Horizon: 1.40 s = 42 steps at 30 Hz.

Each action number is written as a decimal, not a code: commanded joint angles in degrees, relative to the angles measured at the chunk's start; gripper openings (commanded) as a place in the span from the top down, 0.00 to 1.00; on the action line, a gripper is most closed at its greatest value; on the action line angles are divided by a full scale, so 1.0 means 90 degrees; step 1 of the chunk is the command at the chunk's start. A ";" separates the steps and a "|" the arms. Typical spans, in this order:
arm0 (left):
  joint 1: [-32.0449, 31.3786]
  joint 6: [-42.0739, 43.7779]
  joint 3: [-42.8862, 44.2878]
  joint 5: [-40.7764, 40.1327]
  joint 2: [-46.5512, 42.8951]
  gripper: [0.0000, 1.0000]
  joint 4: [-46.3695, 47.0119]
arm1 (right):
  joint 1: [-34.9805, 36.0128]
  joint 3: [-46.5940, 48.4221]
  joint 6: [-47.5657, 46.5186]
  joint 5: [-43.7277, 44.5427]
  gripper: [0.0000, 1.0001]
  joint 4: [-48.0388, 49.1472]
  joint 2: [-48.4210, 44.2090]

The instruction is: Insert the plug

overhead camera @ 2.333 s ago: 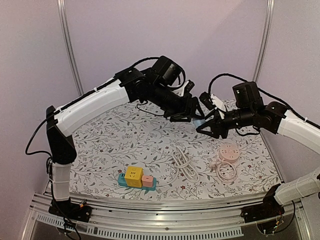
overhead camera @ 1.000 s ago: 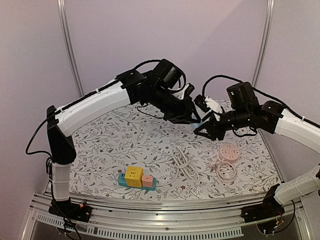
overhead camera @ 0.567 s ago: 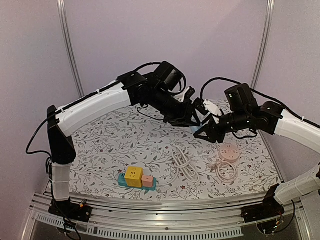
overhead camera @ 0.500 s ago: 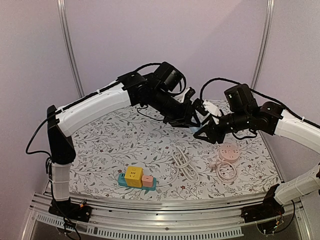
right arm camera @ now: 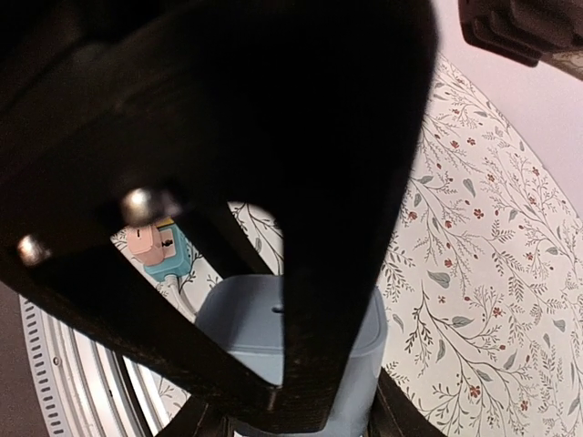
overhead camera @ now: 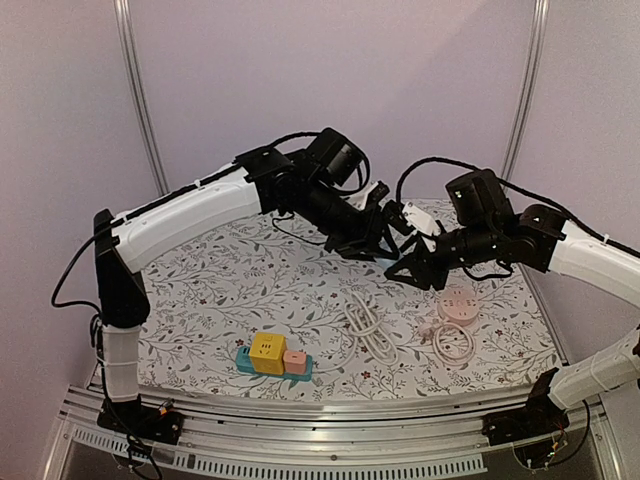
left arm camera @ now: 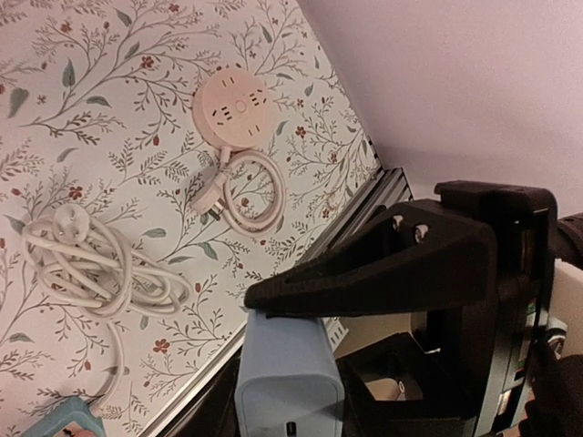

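Observation:
A light blue plug block [left arm camera: 290,382] hangs in mid-air above the back middle of the table. My left gripper [overhead camera: 383,243] is shut on it, its dark fingers on either side in the left wrist view. My right gripper [overhead camera: 406,268] meets it from the right. One black finger [left arm camera: 364,273] of the right gripper lies across the block's top. In the right wrist view the plug [right arm camera: 314,341] fills the space between my right fingers, partly hidden by the left gripper's black fingers. The teal power strip [overhead camera: 271,358] with a yellow cube and a pink plug lies near the front.
A coiled white cable [overhead camera: 368,328] lies on the floral cloth below the grippers. A round pink socket [overhead camera: 457,304] with its looped pink cord [overhead camera: 452,342] sits to the right. The metal table rail [overhead camera: 330,415] runs along the front edge.
Both grippers have drifted slightly lower. The left gripper's fingers have come in around the blue plug that the right gripper holds.

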 commanded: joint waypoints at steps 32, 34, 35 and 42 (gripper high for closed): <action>0.0666 -0.0245 -0.1330 -0.0594 -0.1128 1.00 0.0128 | 0.0092 -0.0843 0.2036 0.2838 0.01 0.0473 -0.0493; 0.0696 -0.0248 -0.1468 -0.0680 -0.1260 1.00 0.0125 | -0.0041 -0.0806 0.2357 0.2947 0.01 0.0209 -0.0385; 0.0709 -0.0245 -0.1526 -0.0712 -0.1311 1.00 0.0132 | -0.0143 -0.0765 0.2603 0.2970 0.01 0.0031 -0.0245; 0.0742 -0.0269 -0.1873 -0.0856 -0.1572 1.00 0.0126 | -0.1586 -0.0317 0.3926 0.2486 0.01 -0.1250 0.0901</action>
